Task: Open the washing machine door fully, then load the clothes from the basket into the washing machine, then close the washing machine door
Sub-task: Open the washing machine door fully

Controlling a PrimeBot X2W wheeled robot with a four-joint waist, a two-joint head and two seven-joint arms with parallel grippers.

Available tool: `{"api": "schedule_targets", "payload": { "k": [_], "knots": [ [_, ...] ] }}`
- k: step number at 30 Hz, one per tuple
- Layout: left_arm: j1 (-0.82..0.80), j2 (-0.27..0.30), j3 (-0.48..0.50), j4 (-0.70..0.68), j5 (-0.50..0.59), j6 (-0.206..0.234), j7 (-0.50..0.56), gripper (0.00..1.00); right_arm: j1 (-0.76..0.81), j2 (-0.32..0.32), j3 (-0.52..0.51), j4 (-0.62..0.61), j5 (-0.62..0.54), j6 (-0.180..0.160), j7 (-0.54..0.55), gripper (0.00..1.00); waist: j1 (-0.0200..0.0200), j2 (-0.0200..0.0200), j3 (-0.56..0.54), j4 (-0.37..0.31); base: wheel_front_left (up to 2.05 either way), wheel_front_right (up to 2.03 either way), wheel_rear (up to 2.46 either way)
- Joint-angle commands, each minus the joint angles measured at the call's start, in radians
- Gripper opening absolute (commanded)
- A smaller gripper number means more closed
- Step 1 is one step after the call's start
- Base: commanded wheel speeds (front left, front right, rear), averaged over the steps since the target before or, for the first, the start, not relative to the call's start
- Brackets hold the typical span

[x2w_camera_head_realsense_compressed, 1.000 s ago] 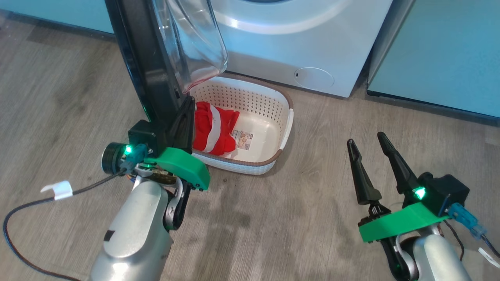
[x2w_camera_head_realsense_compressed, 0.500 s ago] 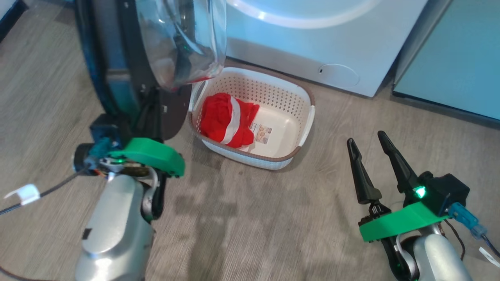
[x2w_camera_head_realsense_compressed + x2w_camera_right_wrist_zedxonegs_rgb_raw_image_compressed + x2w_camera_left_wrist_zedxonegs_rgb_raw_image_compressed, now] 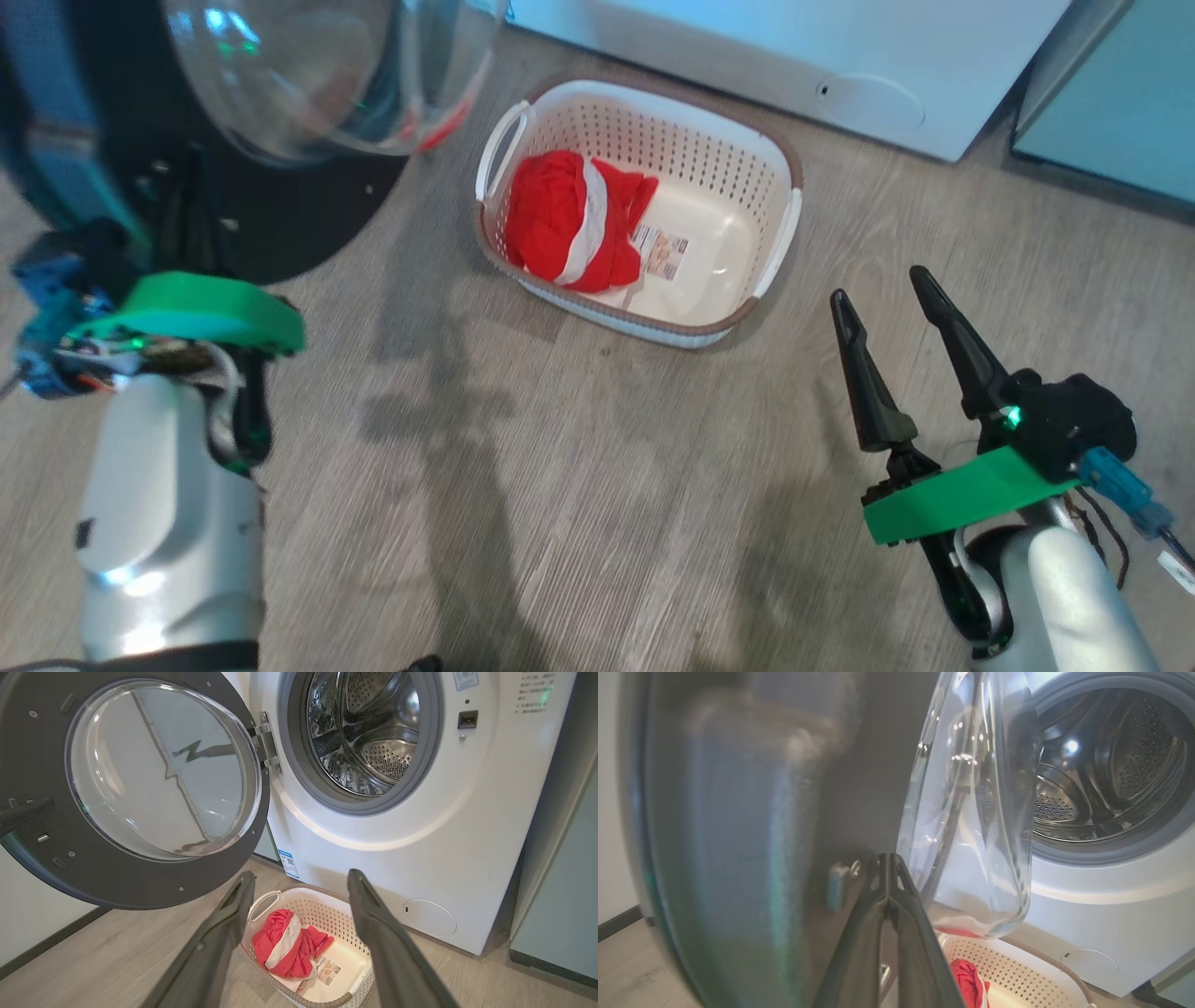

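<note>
Washing machine door (image 3: 159, 770) stands wide open ahead of my left gripper (image 3: 888, 858), fingers pressed together at its black rim; my right gripper (image 3: 876, 285) hovers spread above grey wood floor (image 3: 560, 485), basket (image 3: 691, 131) of red clothes (image 3: 560, 215) just ahead, washing machine (image 3: 420, 835) beyond

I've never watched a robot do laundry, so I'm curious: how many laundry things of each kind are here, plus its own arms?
Washing machine: 1
Laundry basket: 1
Bundle of red and white clothes: 1
Robot arms: 2 (left fingers shut, right fingers open)
Total: 5
</note>
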Motion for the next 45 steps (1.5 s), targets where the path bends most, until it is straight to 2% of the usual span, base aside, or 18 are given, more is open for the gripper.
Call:
{"api": "schedule_targets", "payload": {
  "k": [1,8,14,26,30,33,38,45],
  "knots": [
    [-0.034,0.047,0.048,-0.026,0.008,-0.006,-0.005,0.0,-0.022,0.005,0.023,-0.039,-0.009,0.008,0.006,1.0,0.0,0.0,0.02,0.005,0.0,0.0,0.0],
    [-0.1,0.083,0.168,0.018,0.011,-0.029,-0.005,0.0,-0.025,0.005,0.017,-0.069,-0.03,0.008,0.03,1.0,0.0,0.0,0.067,0.008,0.0,0.0,0.0],
    [-0.168,0.147,0.259,0.067,0.021,-0.051,-0.005,0.0,-0.033,0.005,0.015,-0.089,-0.043,0.008,0.046,1.0,0.0,0.0,0.099,0.002,0.0,0.0,0.0],
    [-0.293,0.265,0.367,0.188,0.058,-0.085,-0.005,0.0,-0.039,0.005,0.008,-0.124,-0.07,0.008,0.071,1.0,0.0,0.0,0.158,-0.005,0.0,0.0,0.0],
    [-0.311,0.276,0.378,0.205,0.076,-0.098,-0.005,0.0,-0.037,0.005,0.002,-0.126,-0.068,0.008,0.075,1.0,0.0,0.0,0.162,-0.005,0.0,0.0,0.0],
    [-0.311,0.276,0.381,0.2,0.093,-0.109,-0.005,0.0,-0.038,0.005,-0.011,-0.118,-0.008,0.008,0.075,1.0,0.0,0.0,0.157,-0.007,0.0,0.0,0.0],
    [-0.298,0.267,0.38,0.186,0.111,-0.125,-0.005,0.0,-0.046,0.005,-0.016,-0.107,0.006,0.008,0.07,1.0,0.0,0.0,0.138,-0.007,0.0,0.0,0.0],
    [-0.241,0.248,0.341,0.127,0.145,-0.153,-0.005,0.0,-0.05,0.005,-0.02,-0.066,0.034,0.008,0.036,1.0,0.0,0.0,0.074,-0.022,0.0,0.0,0.0]
  ]
}}
